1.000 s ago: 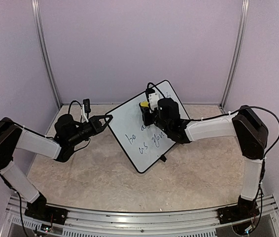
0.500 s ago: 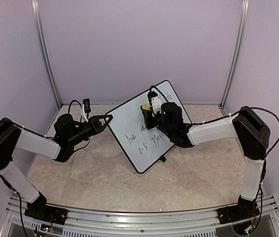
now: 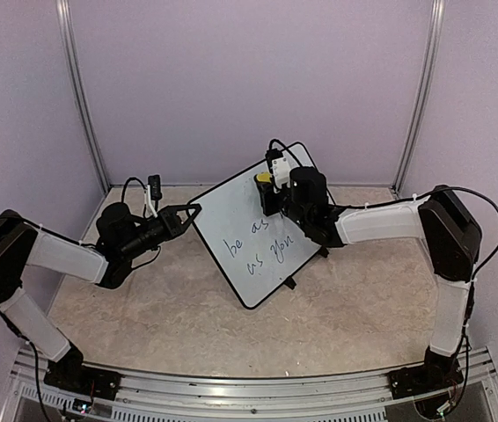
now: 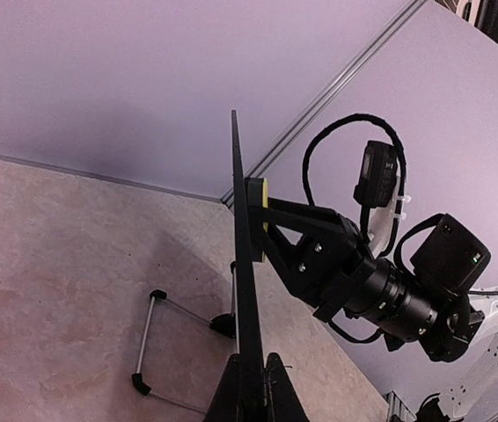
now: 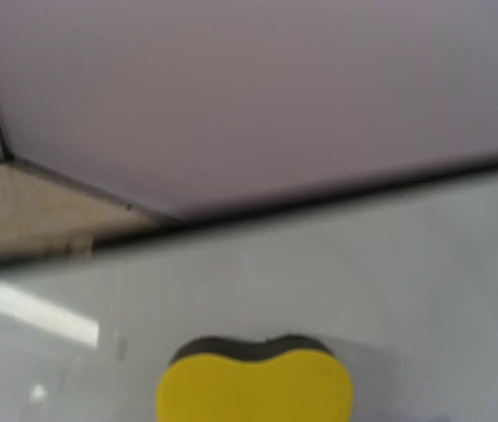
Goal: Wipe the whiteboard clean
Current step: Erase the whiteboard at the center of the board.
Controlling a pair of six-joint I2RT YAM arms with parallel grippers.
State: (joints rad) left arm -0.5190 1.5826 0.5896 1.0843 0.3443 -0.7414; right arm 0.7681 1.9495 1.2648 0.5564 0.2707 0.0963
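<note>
**Wipe must travel downward**

The whiteboard [image 3: 231, 211] stands propped on the bench [image 3: 363, 308], its left corner pinched in the closed left tool [image 3: 193, 211]. The right tool [image 3: 266, 187] clamps a yellow sponge [image 3: 264, 178] against its upper face; the writing [image 3: 259, 243] lies below it.

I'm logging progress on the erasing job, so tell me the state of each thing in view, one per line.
whiteboard: propped up, handwriting on its lower half not yet erased.
yellow sponge: pressed against the board's upper face.
wire stand: unfolded behind the board.
left gripper: shut on the board's edge.
right gripper: shut on the sponge.
</note>
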